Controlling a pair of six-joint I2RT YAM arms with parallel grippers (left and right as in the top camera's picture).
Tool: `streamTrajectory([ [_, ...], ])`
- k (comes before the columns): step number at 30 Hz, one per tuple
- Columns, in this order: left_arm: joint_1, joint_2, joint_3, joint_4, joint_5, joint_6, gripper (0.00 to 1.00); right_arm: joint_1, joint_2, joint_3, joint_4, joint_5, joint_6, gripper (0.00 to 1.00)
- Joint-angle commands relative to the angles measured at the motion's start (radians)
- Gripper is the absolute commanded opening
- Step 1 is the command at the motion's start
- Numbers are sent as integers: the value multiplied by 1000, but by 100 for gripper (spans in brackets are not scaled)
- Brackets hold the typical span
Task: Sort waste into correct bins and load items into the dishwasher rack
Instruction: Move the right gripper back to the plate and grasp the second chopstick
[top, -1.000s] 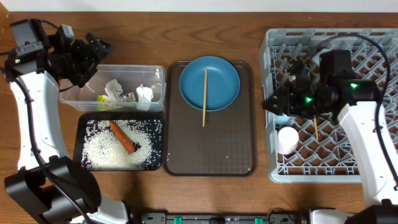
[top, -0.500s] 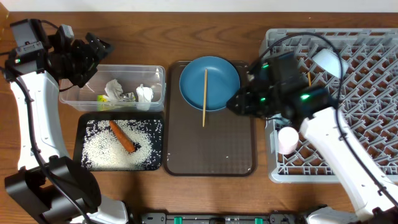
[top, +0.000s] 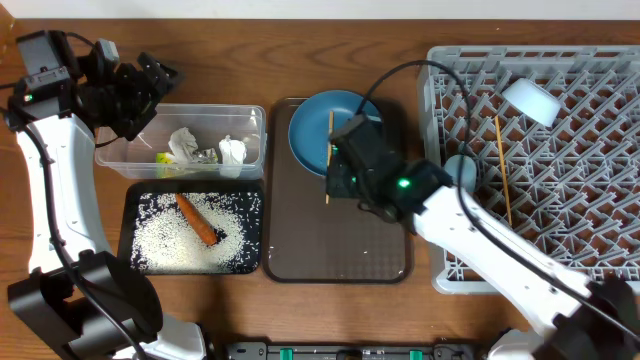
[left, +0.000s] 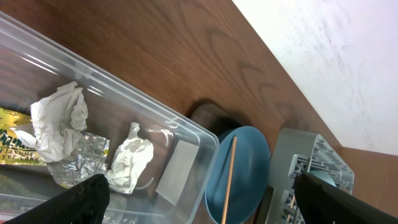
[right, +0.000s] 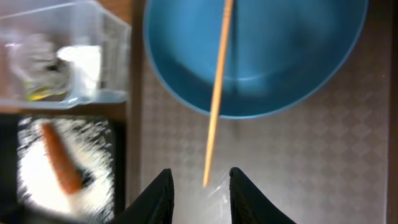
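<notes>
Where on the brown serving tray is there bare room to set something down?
The brown tray's near half, from plate to front rim, between black tray and rack, is bare. The far half is crowded: plate, chopstick, right gripper above.

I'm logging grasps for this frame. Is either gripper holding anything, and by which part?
Nothing is held. The right gripper stands open around the end of the chopstick resting on the plate; the left gripper is open near the clear tub.
</notes>
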Motion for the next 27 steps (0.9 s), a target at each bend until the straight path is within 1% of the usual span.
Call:
streamTrajectory([
  [1, 5, 7, -7, -3, -12, -2, 96, 7, 60, 3, 11, 57, 41, 30],
  [11, 5, 7, -7, -3, -12, -2, 96, 10, 171, 3, 50, 8, 41, 31],
  [17, 5, 7, -7, -3, -12, -2, 96, 10, 175, 3, 75, -16, 42, 31],
  [20, 5, 7, -7, -3, -12, -2, 96, 13, 175, 3, 71, -23, 46, 28],
  [27, 5, 7, -7, -3, -12, -2, 96, 35, 175, 3, 84, -1, 68, 31],
])
